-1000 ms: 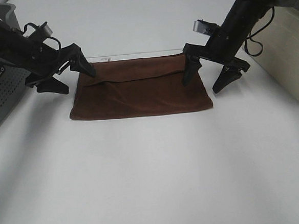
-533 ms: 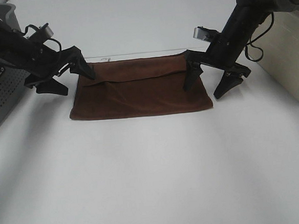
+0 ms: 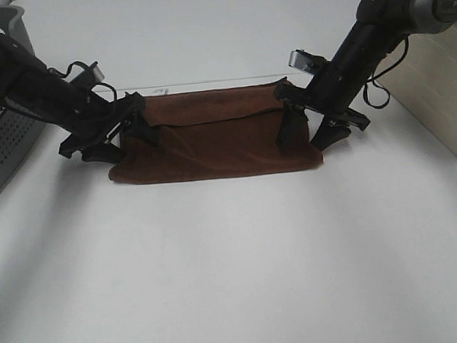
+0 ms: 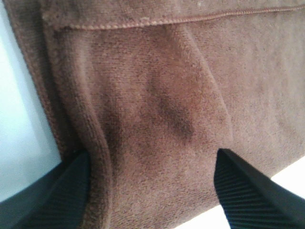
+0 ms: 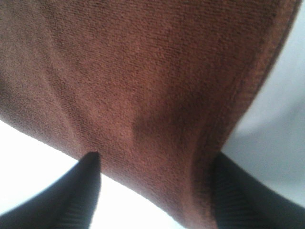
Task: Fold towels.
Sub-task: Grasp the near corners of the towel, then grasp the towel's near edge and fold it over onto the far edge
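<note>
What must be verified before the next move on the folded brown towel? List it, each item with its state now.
1. Lay of the dark reddish-brown terry towel: flat on the white table, folded once. Ok.
2. Place of the left gripper: its fingers straddle the towel's left end. Ok.
3. Place of the right gripper: its fingers straddle the towel's right end. Ok.
4. Grip closed on the cloth: not ok. On both sides the fingers stand apart, with cloth bunching between them.
5. Both layers caught between the fingers: cannot tell.
</note>
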{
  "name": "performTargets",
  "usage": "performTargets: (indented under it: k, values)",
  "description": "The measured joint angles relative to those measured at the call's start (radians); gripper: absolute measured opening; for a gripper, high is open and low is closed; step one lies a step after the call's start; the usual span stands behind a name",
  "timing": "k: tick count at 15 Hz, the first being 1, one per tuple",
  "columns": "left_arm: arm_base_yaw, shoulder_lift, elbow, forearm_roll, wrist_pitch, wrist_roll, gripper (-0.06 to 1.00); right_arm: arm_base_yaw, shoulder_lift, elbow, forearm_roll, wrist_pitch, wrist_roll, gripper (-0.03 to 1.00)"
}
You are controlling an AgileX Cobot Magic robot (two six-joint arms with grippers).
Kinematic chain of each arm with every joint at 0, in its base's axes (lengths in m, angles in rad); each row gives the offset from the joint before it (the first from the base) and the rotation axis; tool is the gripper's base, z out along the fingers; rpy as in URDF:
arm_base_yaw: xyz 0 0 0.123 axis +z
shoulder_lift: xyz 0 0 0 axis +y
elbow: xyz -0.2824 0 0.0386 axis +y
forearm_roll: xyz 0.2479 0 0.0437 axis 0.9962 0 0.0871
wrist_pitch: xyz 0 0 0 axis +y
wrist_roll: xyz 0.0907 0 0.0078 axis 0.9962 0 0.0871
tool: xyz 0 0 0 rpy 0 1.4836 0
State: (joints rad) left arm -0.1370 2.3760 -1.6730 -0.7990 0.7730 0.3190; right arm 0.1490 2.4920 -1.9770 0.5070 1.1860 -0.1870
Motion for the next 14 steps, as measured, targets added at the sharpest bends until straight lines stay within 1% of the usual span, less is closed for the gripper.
performTargets:
  k: [1,2,3,4,5,7,9,10,11,12,14]
  values:
    - [0.001,0.005,-0.001,0.0,0.002,-0.017,0.55,0.0,0.006,0.0,0.0,-0.002,0.001,0.48]
    - [0.001,0.01,-0.001,0.009,0.011,-0.021,0.38,0.0,0.011,0.0,0.0,-0.012,0.003,0.33]
    - [0.0,0.019,-0.001,0.027,0.022,-0.022,0.08,0.0,0.015,0.0,-0.003,-0.02,0.023,0.11]
    - [0.0,0.019,-0.001,0.037,0.027,-0.023,0.03,0.0,0.016,0.0,-0.007,-0.02,0.041,0.02]
    - [0.0,0.019,-0.001,0.037,0.027,-0.023,0.03,0.0,0.016,0.0,-0.007,-0.02,0.041,0.02]
    - [0.0,0.008,-0.001,0.077,0.049,-0.024,0.02,0.0,0.01,0.0,-0.022,-0.02,0.062,0.0]
    - [0.0,-0.028,0.003,0.158,0.079,-0.043,0.02,0.0,-0.025,0.022,-0.034,-0.015,0.077,0.0]
    - [0.0,-0.058,0.016,0.202,0.09,-0.062,0.02,0.0,-0.06,0.06,-0.032,-0.014,0.078,0.0]
    - [0.0,-0.094,0.049,0.235,0.093,-0.07,0.02,0.0,-0.098,0.125,-0.029,-0.018,0.078,0.0]
    - [0.0,-0.123,0.095,0.242,0.096,-0.072,0.02,0.006,-0.134,0.201,-0.026,-0.034,0.075,0.0]
    - [-0.006,-0.177,0.224,0.25,0.096,-0.072,0.02,0.023,-0.215,0.391,-0.025,-0.111,0.063,0.0]
